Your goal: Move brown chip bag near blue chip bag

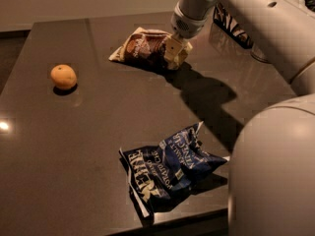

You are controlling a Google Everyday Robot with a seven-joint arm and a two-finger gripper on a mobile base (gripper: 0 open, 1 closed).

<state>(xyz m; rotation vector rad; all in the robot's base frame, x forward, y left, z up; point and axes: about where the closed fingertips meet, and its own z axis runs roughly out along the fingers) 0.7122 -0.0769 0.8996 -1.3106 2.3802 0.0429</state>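
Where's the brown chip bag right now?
In the camera view, the brown chip bag lies at the far side of the table, right of the orange, with the pincer at its right end.

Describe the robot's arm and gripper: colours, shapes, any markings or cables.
The arm is smooth, pale grey-white, built of thick rounded tubes, with one small dark hole. No cables show. The gripper, at the right end of the brown chip bag, is blocky and cream-yellow.
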